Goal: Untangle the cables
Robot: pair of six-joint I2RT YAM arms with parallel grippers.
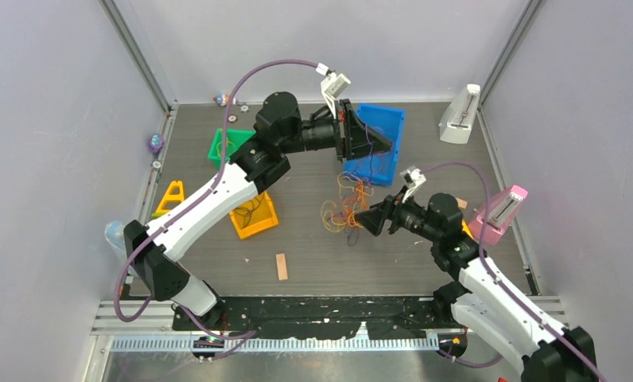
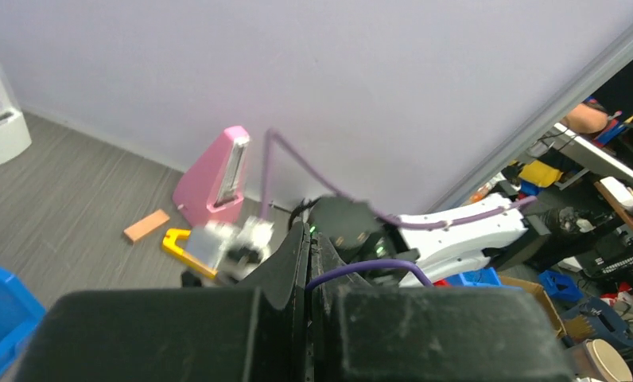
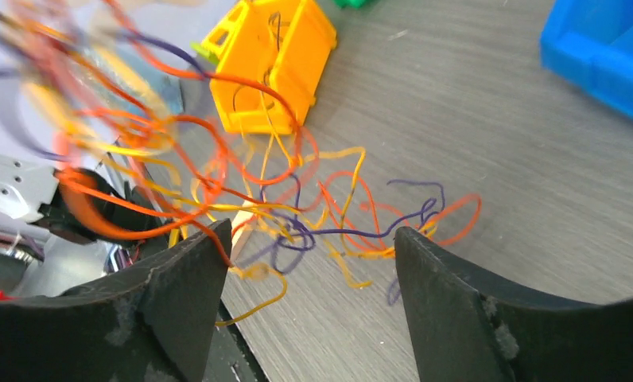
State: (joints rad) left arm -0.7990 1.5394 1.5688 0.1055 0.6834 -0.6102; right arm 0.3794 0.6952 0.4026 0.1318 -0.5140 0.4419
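Note:
The cables (image 1: 343, 205) hang in the air as a tangle of thin orange, yellow and purple strands over the table's middle. My left gripper (image 1: 390, 143) is held above the blue bin (image 1: 394, 116), shut on a purple strand (image 2: 366, 267). That strand loops out between the closed jaws in the left wrist view, where the gripper (image 2: 309, 232) points at the right arm. Thin purple strands (image 1: 368, 151) hang below it over the bin. My right gripper (image 1: 358, 220) is open just right of the tangle. In the right wrist view the cables (image 3: 297, 203) spread in front of and between its open fingers (image 3: 309, 235).
An orange bin (image 1: 254, 216) holding a few strands stands left of the tangle, and it shows in the right wrist view (image 3: 269, 68). A green bin (image 1: 222, 147), a yellow triangular piece (image 1: 170, 197), a wooden block (image 1: 281, 266), a white metronome (image 1: 459, 118) and a pink metronome (image 1: 500, 213) stand around.

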